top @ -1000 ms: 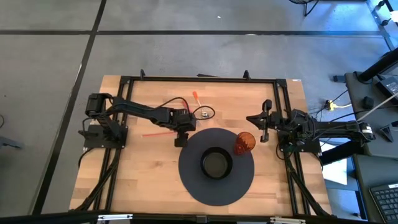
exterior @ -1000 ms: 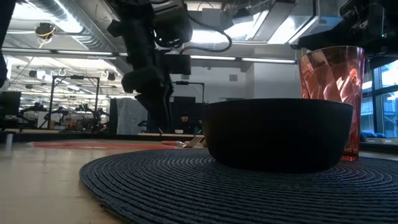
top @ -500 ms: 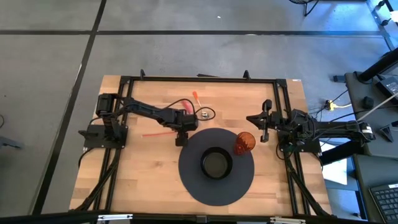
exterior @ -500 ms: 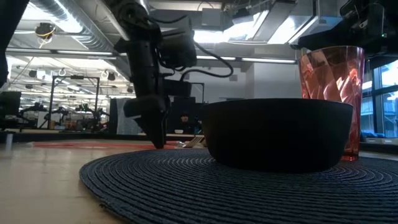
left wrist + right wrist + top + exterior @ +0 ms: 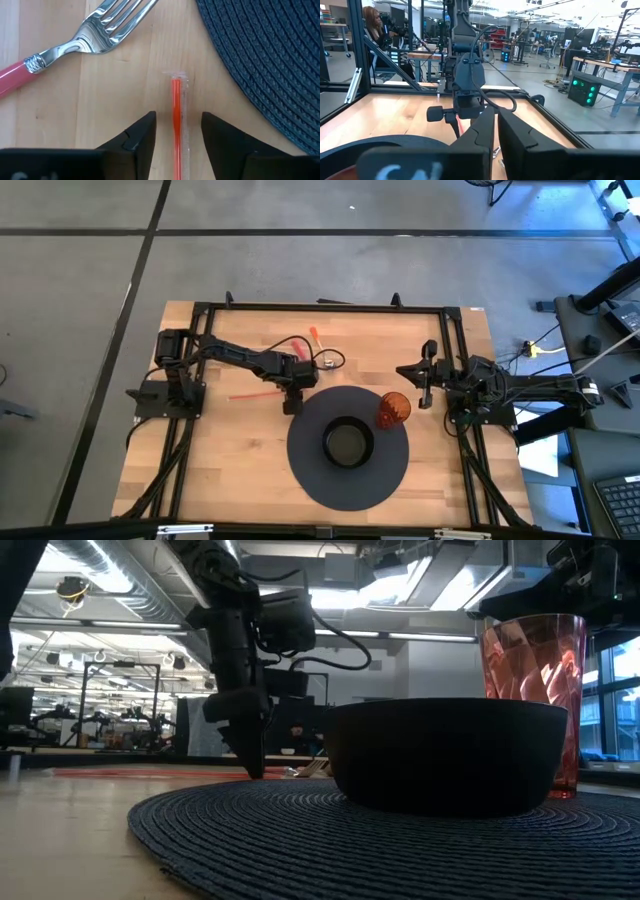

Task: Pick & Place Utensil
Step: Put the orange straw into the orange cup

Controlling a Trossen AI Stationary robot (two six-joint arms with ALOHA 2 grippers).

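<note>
- The left end effector is down at the light wooden desk, just off the far-left rim of the round dark woven placemat — its fingers are spread, straddling a thin orange straw in a clear wrapper.
- A steel fork with a pink handle lies on the desk just beside the straw, apart from it.
- On the placemat: a black bowl at the centre, a translucent orange cup at its far-right edge.
- The right end effector waits near the desk's right edge, fingers almost together — empty.

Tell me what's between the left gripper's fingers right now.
The orange straw lies on the wood between the left gripper fingers, which are open and not touching it. The left wrist view shows this.
</note>
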